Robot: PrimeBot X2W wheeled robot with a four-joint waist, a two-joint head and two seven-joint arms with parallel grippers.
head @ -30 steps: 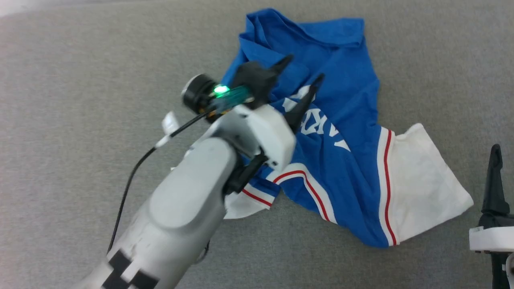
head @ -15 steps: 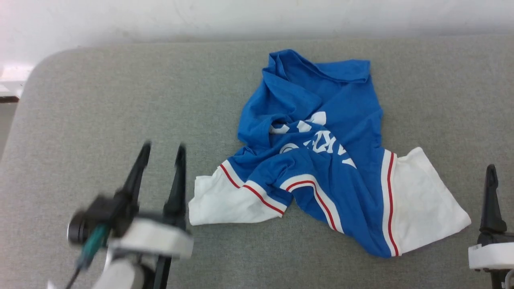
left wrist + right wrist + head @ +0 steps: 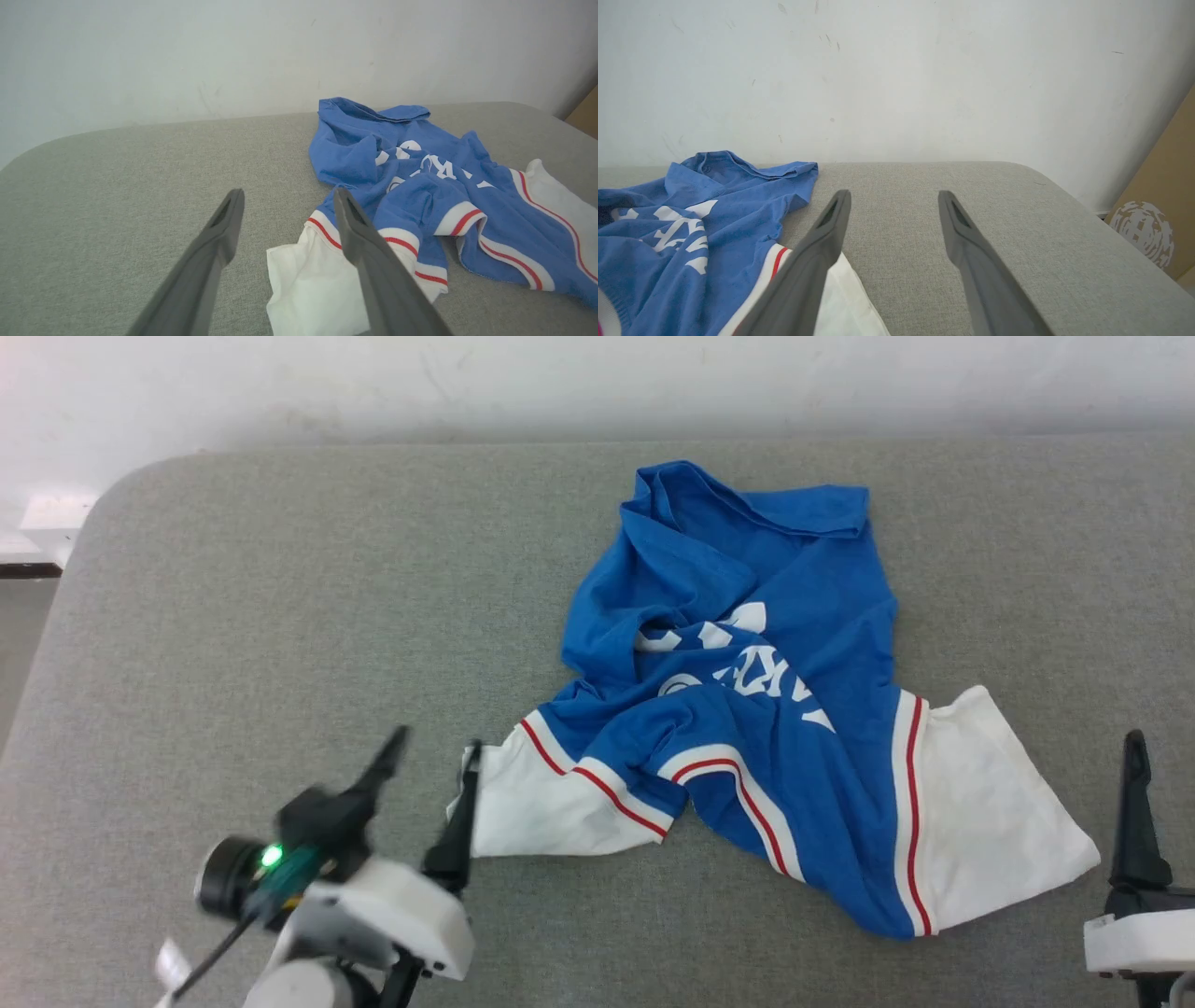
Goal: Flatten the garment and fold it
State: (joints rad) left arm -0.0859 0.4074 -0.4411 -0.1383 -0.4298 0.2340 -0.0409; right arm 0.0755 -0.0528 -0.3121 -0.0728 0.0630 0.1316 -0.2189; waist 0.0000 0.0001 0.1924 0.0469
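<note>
The garment is a royal-blue T-shirt with white sleeves and red-and-white trim. It lies crumpled in the middle of the grey surface, with white lettering partly folded in. My left gripper stands open at the lower left. Its right finger overlaps the edge of the garment's near white sleeve, with nothing between the jaws. In the left wrist view, the left gripper straddles the sleeve corner. My right gripper is open and empty beside the other white sleeve. One of its fingers shows at the right edge.
The grey padded surface has a rounded far-left corner, with floor beyond it. A white wall runs along the far edge. A brown cardboard box stands past the right end.
My left arm has drawn back from above the garment to the lower left, then shifted right to the white sleeve's edge. The camera tilted up, bringing the wall in. The right gripper stayed put.
</note>
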